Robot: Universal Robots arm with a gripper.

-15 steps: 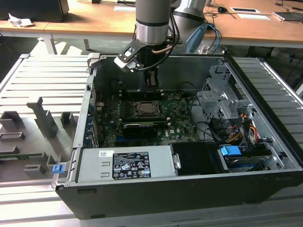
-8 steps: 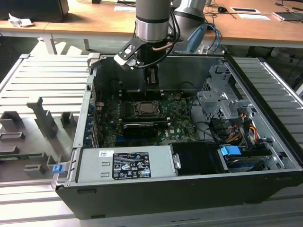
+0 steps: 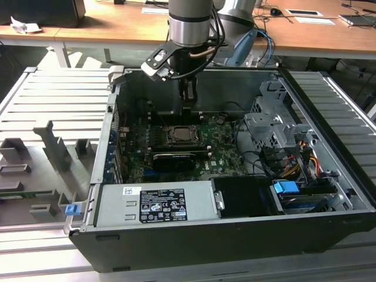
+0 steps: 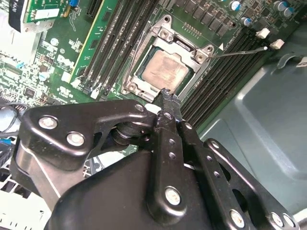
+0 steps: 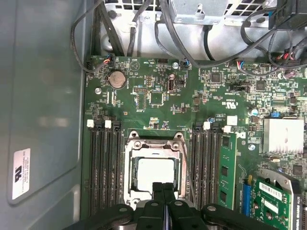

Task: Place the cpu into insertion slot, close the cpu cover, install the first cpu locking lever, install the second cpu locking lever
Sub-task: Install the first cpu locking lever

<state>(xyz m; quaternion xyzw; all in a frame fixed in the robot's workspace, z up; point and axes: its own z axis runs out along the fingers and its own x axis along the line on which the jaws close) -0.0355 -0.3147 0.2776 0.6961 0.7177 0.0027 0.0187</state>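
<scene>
The cpu [image 4: 165, 67] [image 5: 154, 171] lies flat in the insertion slot [image 3: 182, 135] on the green board, its dull silver-tan face showing. The cpu cover [image 4: 169, 39] [image 5: 154, 143], a silver-grey frame, lies down around the chip. A thin wire locking lever [image 4: 240, 51] sticks out sideways from one corner of the socket, across the memory slots. My gripper [image 3: 188, 97] [image 4: 166, 96] [image 5: 163, 187] hangs above the socket's edge, shut with its black fingers pressed together and nothing between them. It stands clear of the chip and the cover.
Black memory slots [image 5: 103, 163] flank the socket on both sides. A long black card [image 3: 173, 158] lies in front of it, with a grey power supply box [image 3: 155, 202] beyond. A drive cage [image 3: 276, 126] and cables fill the exterior view's right. Case walls surround the board.
</scene>
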